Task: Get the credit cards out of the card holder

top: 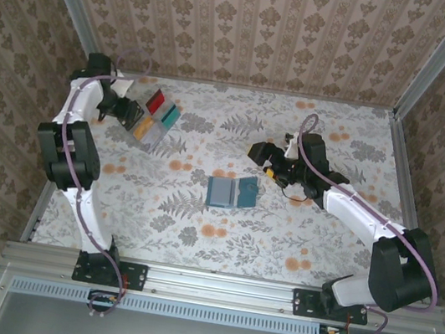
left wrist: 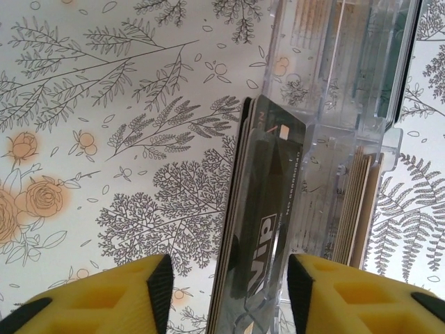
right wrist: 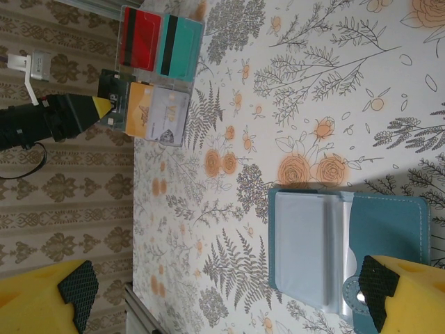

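The teal-blue card holder [top: 231, 191] lies open and flat at the table's middle, its pale grey-blue pockets [right wrist: 306, 247] showing. Red [top: 156, 101], teal [top: 170, 114], yellow-orange [top: 141, 127] and pale grey [top: 156, 139] credit cards sit in a clear divided tray [right wrist: 182, 136] at the far left. A stack topped by a black "VIP" card [left wrist: 268, 209] stands between the half-open fingers of my left gripper [left wrist: 224, 285], which is closing at the tray's edge. My right gripper [right wrist: 226, 292] is open above the table, with the card holder [right wrist: 386, 229] by its right fingertip [right wrist: 379, 291].
The clear tray's walls [left wrist: 348, 76] rise close to the right of my left gripper [top: 130, 110]. Patterned walls close in the table on three sides. Flowered tabletop lies bare between the tray and the card holder. My right gripper [top: 260, 152] hangs just beyond the holder.
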`<state>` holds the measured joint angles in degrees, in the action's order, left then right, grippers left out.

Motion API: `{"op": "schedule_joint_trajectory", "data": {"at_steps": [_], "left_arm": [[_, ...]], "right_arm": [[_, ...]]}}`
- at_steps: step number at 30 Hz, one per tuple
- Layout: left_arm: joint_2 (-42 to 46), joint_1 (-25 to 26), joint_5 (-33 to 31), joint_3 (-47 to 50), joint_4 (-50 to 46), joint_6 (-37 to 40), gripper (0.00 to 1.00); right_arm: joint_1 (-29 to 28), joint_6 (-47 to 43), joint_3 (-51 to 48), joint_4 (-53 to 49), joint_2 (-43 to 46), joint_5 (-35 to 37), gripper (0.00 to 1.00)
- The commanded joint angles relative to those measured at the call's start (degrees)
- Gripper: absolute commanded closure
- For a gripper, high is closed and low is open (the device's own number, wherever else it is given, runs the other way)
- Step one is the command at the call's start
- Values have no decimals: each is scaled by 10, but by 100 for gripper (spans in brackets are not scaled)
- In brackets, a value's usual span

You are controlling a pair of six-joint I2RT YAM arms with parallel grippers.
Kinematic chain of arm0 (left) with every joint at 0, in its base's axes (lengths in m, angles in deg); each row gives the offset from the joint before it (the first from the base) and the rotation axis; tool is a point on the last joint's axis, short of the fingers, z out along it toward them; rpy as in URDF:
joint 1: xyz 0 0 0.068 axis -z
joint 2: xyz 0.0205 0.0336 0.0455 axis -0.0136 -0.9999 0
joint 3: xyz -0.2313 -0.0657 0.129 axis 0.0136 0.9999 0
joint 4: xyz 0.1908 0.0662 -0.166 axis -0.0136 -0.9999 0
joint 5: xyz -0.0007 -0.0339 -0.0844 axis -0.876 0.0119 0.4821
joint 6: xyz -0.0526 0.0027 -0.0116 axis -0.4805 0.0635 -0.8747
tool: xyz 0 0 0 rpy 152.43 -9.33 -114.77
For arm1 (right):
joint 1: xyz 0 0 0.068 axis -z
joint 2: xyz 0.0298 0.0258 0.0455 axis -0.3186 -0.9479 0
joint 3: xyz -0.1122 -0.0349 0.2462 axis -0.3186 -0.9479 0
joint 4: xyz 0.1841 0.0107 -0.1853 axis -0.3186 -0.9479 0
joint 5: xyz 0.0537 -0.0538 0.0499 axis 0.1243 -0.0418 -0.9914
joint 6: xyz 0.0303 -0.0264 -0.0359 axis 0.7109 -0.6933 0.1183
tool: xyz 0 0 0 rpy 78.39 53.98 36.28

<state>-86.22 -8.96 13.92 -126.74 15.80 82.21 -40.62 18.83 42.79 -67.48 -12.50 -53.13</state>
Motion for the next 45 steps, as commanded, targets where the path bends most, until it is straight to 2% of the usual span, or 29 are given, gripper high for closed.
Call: {"op": "schedule_joint_trajectory", "data": {"at_steps": [1, 8, 18, 26, 29, 32, 33, 36, 45], "left_arm": [[-10, 5, -6, -25, -27, -1, 55], [-4, 10, -26, -25, -21, 1, 66], [20, 16, -18, -10, -10, 4, 83], [33, 20, -29, 1, -4, 10, 84], [30, 19, -39, 3, -1, 12, 82], [27, 19, -42, 2, -1, 10, 74], [28, 19, -47, 1, 0, 8, 68], [31, 20, -53, -4, -2, 7, 64], [97, 19, -66, -8, 4, -41, 32]], "right_arm": [[-4, 2, 1, 4, 0, -3, 0], [-3, -4, 8, -5, 1, 3, 0], [-3, -7, 7, -10, 2, 6, 0], [-3, -8, 6, -10, 1, 4, 0], [-3, -8, 5, -11, 2, 4, 0], [-3, -8, 4, -11, 3, 5, 0], [-3, -8, 4, -11, 4, 5, 0], [-3, -8, 4, -11, 3, 4, 0], [-11, -48, 26, -65, 9, 40, 0]]}}
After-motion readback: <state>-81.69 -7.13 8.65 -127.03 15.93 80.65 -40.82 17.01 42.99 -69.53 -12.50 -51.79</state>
